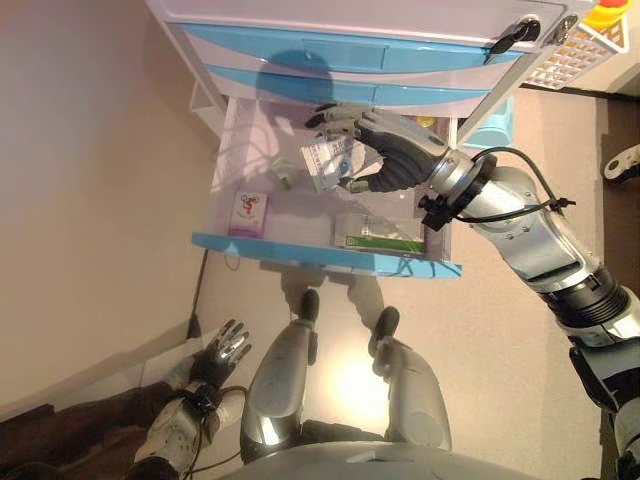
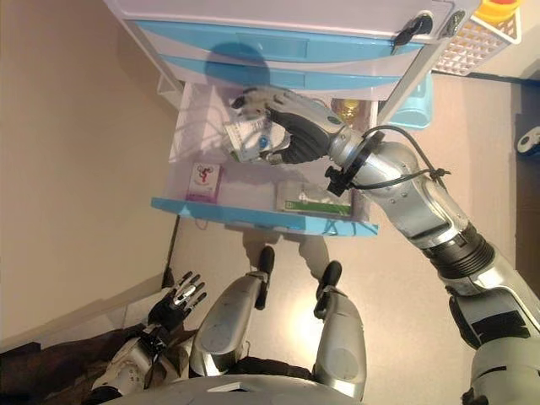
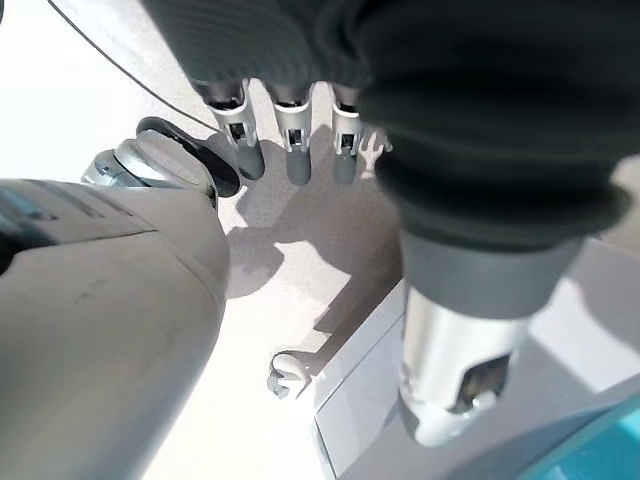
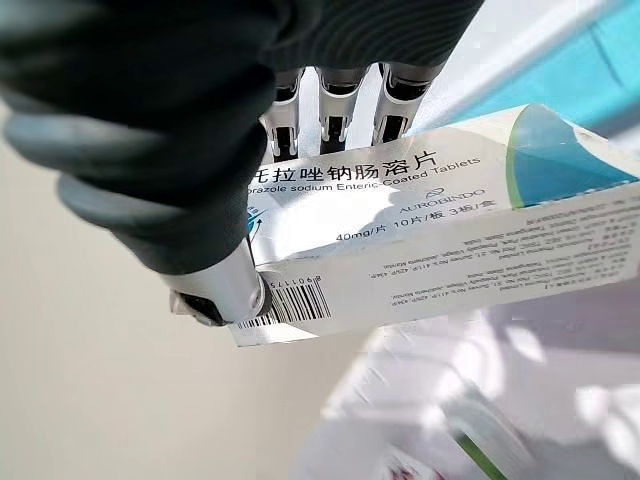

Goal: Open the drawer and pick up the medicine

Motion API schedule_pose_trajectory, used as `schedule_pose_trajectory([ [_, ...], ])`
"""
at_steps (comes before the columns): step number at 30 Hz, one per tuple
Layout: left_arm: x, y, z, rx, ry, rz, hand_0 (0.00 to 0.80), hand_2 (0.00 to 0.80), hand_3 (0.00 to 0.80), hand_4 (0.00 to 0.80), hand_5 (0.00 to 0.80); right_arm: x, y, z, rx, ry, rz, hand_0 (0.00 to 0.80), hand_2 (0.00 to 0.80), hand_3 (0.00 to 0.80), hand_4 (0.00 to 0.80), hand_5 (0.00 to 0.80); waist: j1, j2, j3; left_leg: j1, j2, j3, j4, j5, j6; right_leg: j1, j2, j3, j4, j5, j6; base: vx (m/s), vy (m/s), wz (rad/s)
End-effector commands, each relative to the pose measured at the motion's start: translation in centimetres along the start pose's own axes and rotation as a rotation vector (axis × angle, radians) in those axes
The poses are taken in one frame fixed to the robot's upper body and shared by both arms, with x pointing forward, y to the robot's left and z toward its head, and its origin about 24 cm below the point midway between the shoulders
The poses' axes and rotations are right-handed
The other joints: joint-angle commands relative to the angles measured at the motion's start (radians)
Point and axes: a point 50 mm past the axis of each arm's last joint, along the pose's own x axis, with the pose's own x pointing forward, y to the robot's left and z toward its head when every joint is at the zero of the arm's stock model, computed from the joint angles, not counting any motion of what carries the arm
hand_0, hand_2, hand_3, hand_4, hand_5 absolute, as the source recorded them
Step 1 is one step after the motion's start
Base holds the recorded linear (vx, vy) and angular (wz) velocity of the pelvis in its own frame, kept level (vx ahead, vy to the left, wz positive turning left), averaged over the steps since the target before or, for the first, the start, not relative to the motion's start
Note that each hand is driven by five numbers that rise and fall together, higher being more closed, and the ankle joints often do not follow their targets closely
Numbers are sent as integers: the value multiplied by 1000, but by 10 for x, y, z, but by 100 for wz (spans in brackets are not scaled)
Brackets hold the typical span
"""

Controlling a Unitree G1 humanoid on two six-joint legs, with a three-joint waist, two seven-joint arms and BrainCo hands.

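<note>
Beige floor spreads under a white cabinet (image 1: 400, 20) with blue-fronted drawers; its lowest drawer (image 1: 330, 255) is pulled out. From my feed, my right hand (image 1: 385, 150) is over that drawer's back half, fingers and thumb clamped on a white medicine box (image 4: 440, 220) with a blue-green corner, lifted clear of the drawer bottom. Its face carries printed text and a barcode. A small pink-printed box (image 1: 248, 212) lies near the drawer's front left corner, a green-striped box (image 1: 378, 238) by the front right. My left hand (image 1: 225, 350) hangs low by the floor, fingers straight, holding nothing.
</note>
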Motion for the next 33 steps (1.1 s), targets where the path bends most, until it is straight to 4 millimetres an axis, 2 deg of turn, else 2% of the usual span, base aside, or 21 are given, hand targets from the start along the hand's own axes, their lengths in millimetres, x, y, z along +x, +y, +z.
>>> schedule_pose_trajectory([
  [1, -19, 15, -15, 18, 39, 61, 0, 0, 0, 0, 0, -7, -20, 34, 36, -196, -51, 800, 800, 800, 800, 800, 2, -6, -118, 69, -40, 12, -111, -63, 20, 53, 0, -6, 133, -108, 58, 67, -10, -4],
  [7, -24, 21, -22, 17, 65, 98, 0, 0, 0, 0, 0, -11, -28, 47, 132, -263, -82, 800, 800, 800, 800, 800, -5, -20, -173, 99, -41, 10, -133, -61, 18, 85, 4, -1, 116, -106, 61, 65, -13, -4],
  [17, -31, 27, -33, 15, 109, 138, 0, 0, 0, 0, 0, -11, -42, 51, 197, -296, -187, 800, 800, 800, 800, 800, -1, -31, -239, 140, -43, -7, -151, -67, 18, 128, 10, -6, 96, -112, 58, 55, -15, -1],
  [27, -37, 32, -42, 3, 144, 175, 0, 0, 0, 0, 0, -11, -56, 54, 182, -295, -270, 800, 800, 800, 800, 800, 4, -41, -300, 169, -46, -20, -159, -70, 20, 163, 11, -11, 80, -105, 58, 47, -10, 0],
  [33, -40, 35, -47, 1, 166, 196, 0, 0, 0, 0, 0, -6, -69, 45, 88, -211, -330, 800, 800, 800, 800, 800, 12, -43, -322, 182, -52, -36, -168, -68, 21, 174, 8, -16, 76, -97, 59, 40, 20, -1],
])
